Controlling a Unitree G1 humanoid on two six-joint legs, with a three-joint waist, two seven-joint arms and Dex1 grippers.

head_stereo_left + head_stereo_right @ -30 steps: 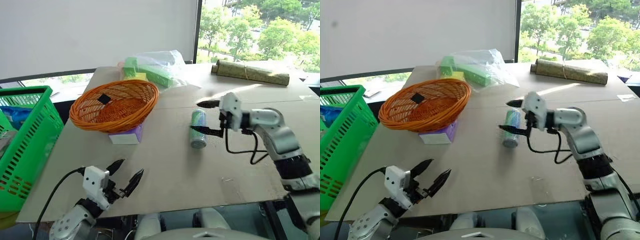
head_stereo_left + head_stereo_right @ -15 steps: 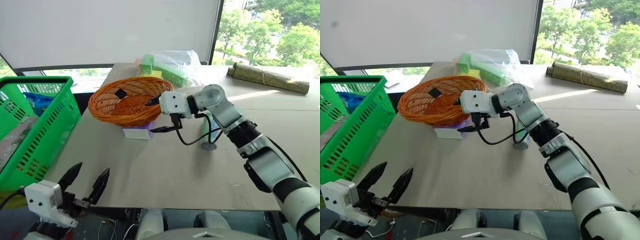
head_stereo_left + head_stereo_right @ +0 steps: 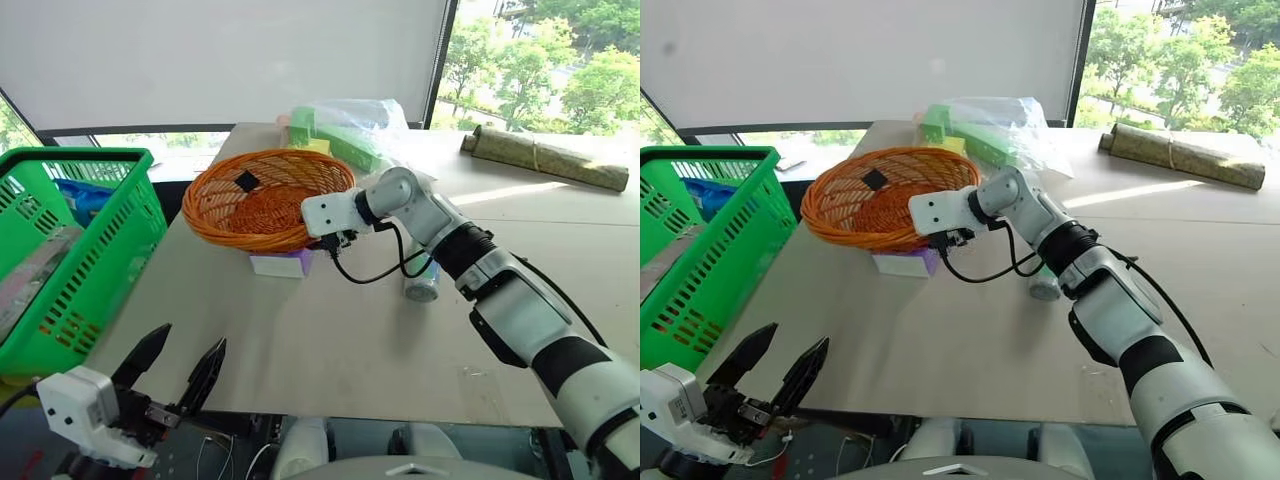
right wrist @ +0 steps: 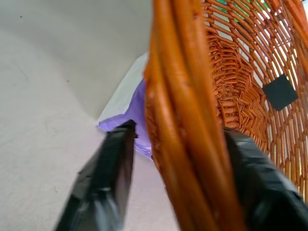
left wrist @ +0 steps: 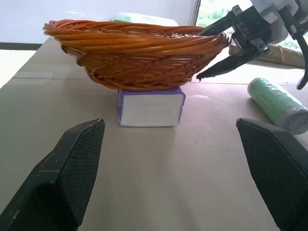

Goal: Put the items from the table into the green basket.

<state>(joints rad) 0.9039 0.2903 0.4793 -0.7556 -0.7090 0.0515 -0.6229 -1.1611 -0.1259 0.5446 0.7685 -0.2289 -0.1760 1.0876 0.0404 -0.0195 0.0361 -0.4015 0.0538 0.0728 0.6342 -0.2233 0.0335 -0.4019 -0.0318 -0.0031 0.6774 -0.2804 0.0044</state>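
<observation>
Orange wicker bowl [image 3: 268,198] sits on the purple-and-white packet [image 3: 283,264], pinning it to the tabletop [image 3: 330,330]. The right gripper [image 4: 178,159] is closing its jaws on the bowl's rim, one finger inside and one outside, as the right wrist view shows. The step in hand appears to be moving the bowl off to free the packet; the next move calls for lifting or sliding the bowl without dragging the packet. The drink can [image 3: 422,282] lies on its side just behind the right forearm. The left gripper [image 3: 180,375] hovers at the near edge, jaws wide and empty. The green basket [image 3: 70,250] stands off the tabletop's left side, holding other contents. A clear bag of blocks [image 3: 345,125] and a rolled mat [image 3: 545,158] lie farther back.
</observation>
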